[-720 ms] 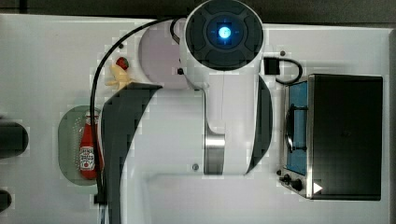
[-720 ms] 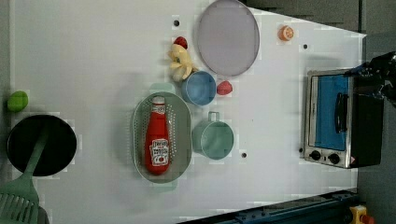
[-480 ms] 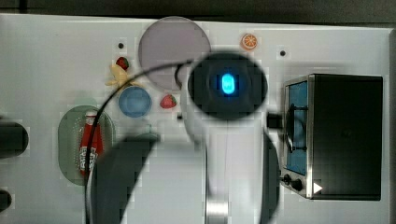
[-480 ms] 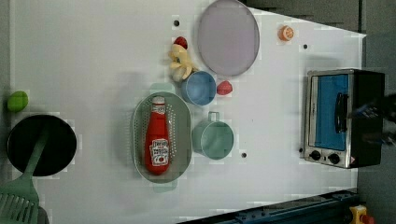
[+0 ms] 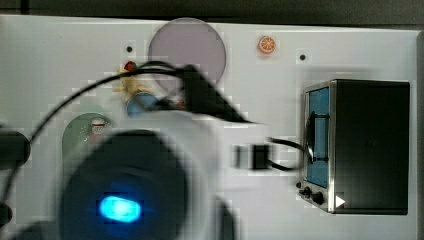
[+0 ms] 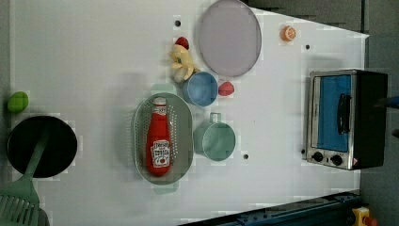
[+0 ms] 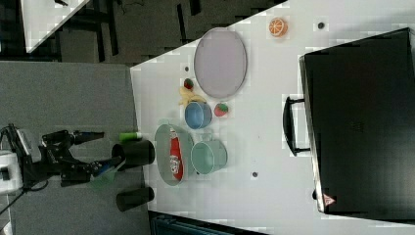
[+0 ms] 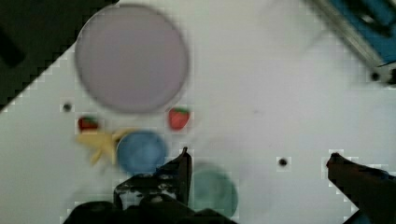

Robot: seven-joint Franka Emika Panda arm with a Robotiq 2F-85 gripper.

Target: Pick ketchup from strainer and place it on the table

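in my wrist view the claw (image 8: 257,161) is spread wide with nothing between its fingers, one dark fingertip (image 8: 183,161) over the edge of the teal cup (image 8: 212,189) and the other off to the far side above bare white table (image 8: 261,88). just past the nearer fingertip i see the blue bowl (image 8: 141,151), a banana (image 8: 100,142) touching its side, a strawberry (image 8: 179,117) close by and a second strawberry (image 8: 88,123) beyond the banana, all below the big round lilac plate (image 8: 132,58). in the top view the arm's blurred white body with its blue light (image 5: 119,209) covers the lower left of the picture and hides most of the strainer (image 5: 75,132). the left view gives me the clear look: the ketchup (image 6: 159,139) lies flat inside the pale green strainer (image 6: 184,141), lengthwise along it, white cap toward the left view's top, label facing up. the teal cup sits just beside the strainer on the left view's right, the blue bowl near the strainer's upper end. the toaster oven (image 6: 346,117) stands well apart at the left view's right, a half orange (image 6: 288,33) near the far corner. at the left view's left i see a black pan (image 6: 40,146), a green spatula (image 6: 21,197) and a small green fruit (image 6: 18,101).
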